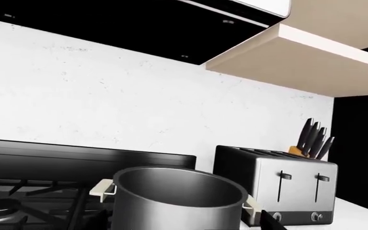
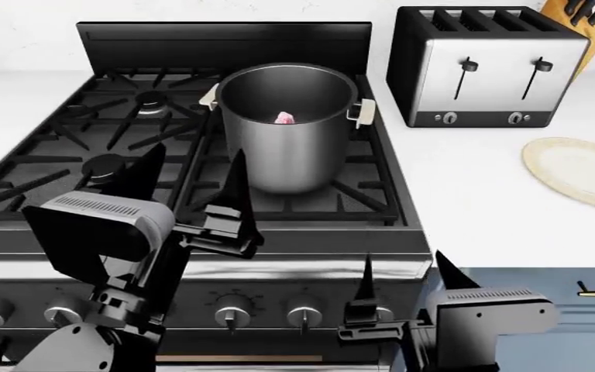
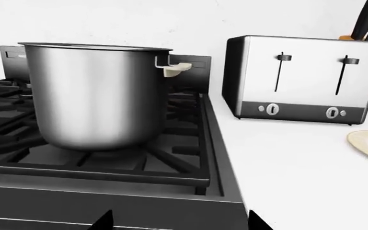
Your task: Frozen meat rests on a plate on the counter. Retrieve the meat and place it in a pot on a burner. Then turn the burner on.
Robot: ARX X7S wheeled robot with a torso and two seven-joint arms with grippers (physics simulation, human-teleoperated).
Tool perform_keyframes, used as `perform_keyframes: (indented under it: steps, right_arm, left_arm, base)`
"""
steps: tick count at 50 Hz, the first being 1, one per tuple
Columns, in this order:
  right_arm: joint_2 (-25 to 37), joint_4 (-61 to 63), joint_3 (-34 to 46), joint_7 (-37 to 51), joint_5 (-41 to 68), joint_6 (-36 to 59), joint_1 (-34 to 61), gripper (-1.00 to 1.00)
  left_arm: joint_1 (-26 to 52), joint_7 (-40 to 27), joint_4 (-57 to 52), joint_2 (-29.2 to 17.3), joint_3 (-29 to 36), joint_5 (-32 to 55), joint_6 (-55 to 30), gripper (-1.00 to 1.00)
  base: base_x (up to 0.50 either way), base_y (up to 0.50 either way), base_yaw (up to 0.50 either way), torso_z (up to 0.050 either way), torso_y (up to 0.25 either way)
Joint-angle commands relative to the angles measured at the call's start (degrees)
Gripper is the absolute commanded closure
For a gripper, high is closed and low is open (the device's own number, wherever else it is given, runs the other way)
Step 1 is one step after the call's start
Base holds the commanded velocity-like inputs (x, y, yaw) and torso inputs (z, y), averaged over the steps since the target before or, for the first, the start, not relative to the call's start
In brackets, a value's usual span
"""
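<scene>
Left gripper [image 2: 189, 182] is spread wide, nothing held, hovering over the stove front. Right gripper [image 2: 401, 271] is also spread, down by the knobs [image 2: 232, 311]. Frozen meat [image 2: 285, 118] is seen inside the pot [image 2: 287, 143]; plate [image 2: 576, 167] is left bare on the counter [image 2: 473, 201].

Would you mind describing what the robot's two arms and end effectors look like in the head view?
Both arms are matte black with boxy light-grey housings near the wrist, each with a ribbed vent strip. The left end effector and right end effector have thin, pointed black fingers. No cables or markings show.
</scene>
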State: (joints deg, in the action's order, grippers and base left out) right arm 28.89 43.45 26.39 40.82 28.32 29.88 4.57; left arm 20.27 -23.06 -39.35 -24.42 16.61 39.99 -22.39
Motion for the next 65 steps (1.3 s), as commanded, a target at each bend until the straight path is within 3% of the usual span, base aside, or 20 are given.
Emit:
perform_keyframes:
  steps: [1, 65]
  right_arm:
    - [0.11, -1.08, 1.12, -0.27, -1.01, -1.58, -2.14, -1.0]
    - [-2.31, -16.65, 4.75, -6.28, -2.53, -13.91, -9.33, -1.0]
  left_arm:
    - [-0.31, 0.05, 0.38, -0.01, 0.09, -0.07, 0.54, -1.0]
    - [-1.6, 0.55, 3.05, 0.53, 1.66, -2.19, 3.91, -1.0]
  base:
    - [0.0, 0.0, 0.0, 0.0, 0.0]
    - [0.0, 0.0, 0.0, 0.0, 0.0]
